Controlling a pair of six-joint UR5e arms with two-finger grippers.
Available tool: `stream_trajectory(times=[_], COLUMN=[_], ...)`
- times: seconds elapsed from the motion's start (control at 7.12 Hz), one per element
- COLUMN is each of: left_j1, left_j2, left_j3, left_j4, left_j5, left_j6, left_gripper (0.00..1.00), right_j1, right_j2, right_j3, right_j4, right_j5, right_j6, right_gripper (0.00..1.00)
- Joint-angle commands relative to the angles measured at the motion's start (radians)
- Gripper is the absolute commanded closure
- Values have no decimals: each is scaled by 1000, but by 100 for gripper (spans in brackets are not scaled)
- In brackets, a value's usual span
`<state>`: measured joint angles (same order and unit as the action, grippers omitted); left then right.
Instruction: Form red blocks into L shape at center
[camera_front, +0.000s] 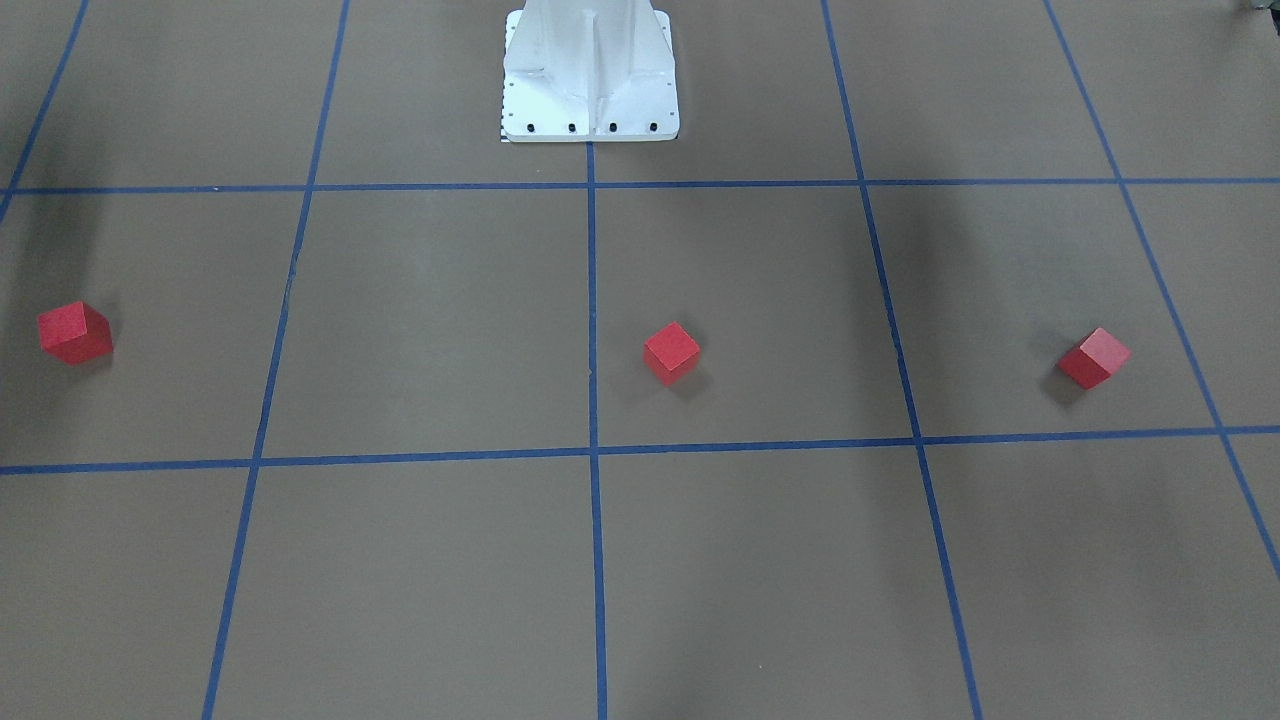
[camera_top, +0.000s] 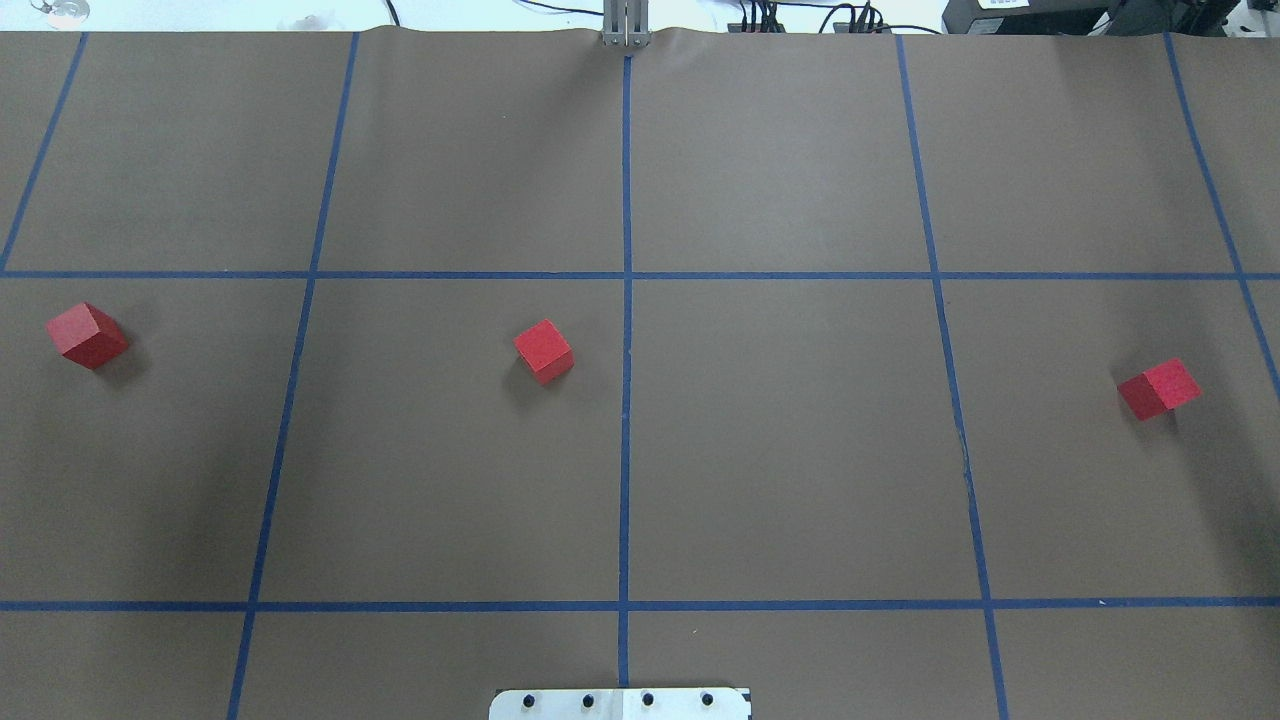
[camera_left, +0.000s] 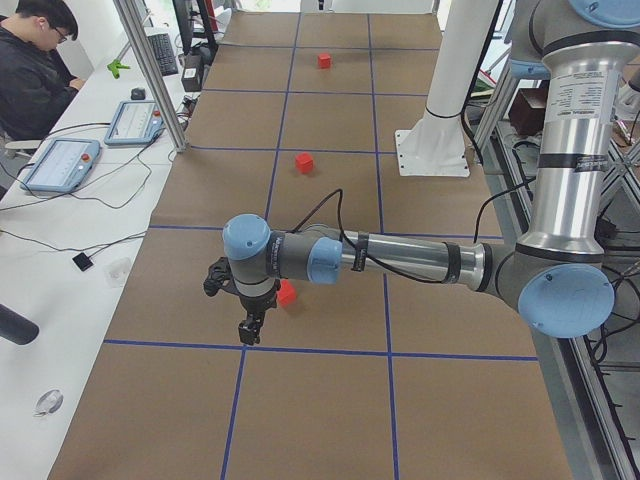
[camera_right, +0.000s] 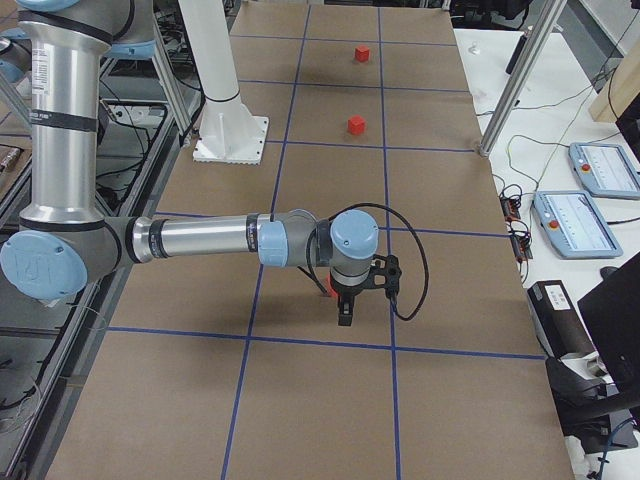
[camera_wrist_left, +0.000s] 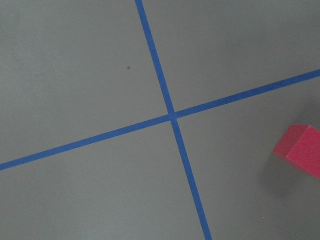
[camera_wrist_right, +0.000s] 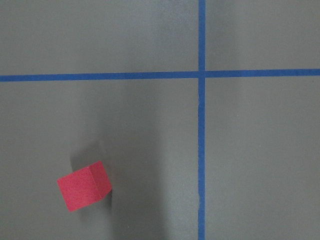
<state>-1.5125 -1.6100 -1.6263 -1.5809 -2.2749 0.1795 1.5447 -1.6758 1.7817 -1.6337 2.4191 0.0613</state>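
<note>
Three red blocks lie apart on the brown floor. One (camera_top: 87, 335) is at the far left, one (camera_top: 544, 351) just left of the center (camera_top: 660, 450), and one (camera_top: 1158, 389) at the far right. My left gripper (camera_left: 250, 326) hangs over the floor beside the left block (camera_left: 287, 292), which shows at the left wrist view's right edge (camera_wrist_left: 300, 150). My right gripper (camera_right: 345, 310) hangs beside the right block (camera_right: 326, 290), which it partly hides and which shows in the right wrist view (camera_wrist_right: 84, 186). I cannot tell whether either gripper is open or shut.
The white robot pedestal (camera_front: 590, 80) stands at the table's near edge. Blue tape lines (camera_top: 625, 150) grid the floor. An operator (camera_left: 30, 70) and teach pendants (camera_left: 60, 165) are at the side bench. Metal posts (camera_right: 520, 70) stand along the table edge.
</note>
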Motion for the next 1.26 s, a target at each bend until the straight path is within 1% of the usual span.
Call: stream_trajectory(times=[0.0, 0.42, 0.7, 0.84, 1.12], left_j1=[0, 0, 14, 53, 196], left_j2=[1, -14, -17, -59, -93], left_j3=[-1, -17, -70, -95, -234], left_j4=[-1, 4, 4, -1, -8], left_j5=[0, 0, 2, 2, 2], left_j6=[0, -2, -18, -134, -330], left_gripper=[0, 0, 0, 0, 0], right_j1=[0, 0, 0, 0, 0], right_j2=[1, 2, 7, 10, 13], right_j3=[8, 8, 8, 7, 7], right_j4=[0, 0, 0, 0, 2], right_j5=[-2, -2, -3, -3, -5], right_j6=[-2, -2, -2, -2, -3], right_gripper=[1, 1, 1, 1, 1])
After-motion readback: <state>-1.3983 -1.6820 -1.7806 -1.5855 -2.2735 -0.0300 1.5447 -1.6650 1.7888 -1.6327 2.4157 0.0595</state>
